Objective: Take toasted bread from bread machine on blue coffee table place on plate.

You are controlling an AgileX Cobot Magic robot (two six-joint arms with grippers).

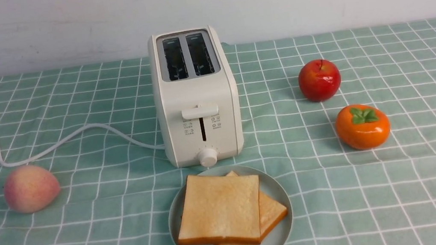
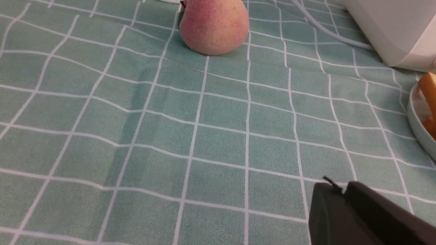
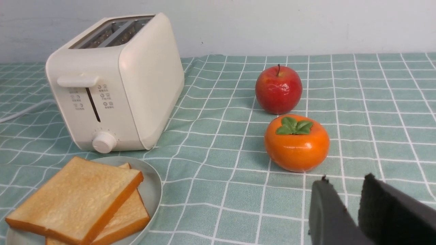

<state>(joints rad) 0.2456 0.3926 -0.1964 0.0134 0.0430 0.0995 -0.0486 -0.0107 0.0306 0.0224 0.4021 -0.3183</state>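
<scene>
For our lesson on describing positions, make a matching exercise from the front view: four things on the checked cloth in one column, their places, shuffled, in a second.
Things
1. cream-white two-slot toaster
2. square golden toast slices
3. pink fuzzy peach
4. glossy orange persimmon with green leaf

Places
A. alone at the left, near the white cord
B. stacked on the round pale blue-green plate
C. at the right, in front of the shiny red apple
D. centre, behind the plate

Pairs: 1-D, 2-B, 3-A, 4-C

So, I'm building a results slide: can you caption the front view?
Both toast slices stacked on the plate before the empty toaster; no grippers visible.
</scene>
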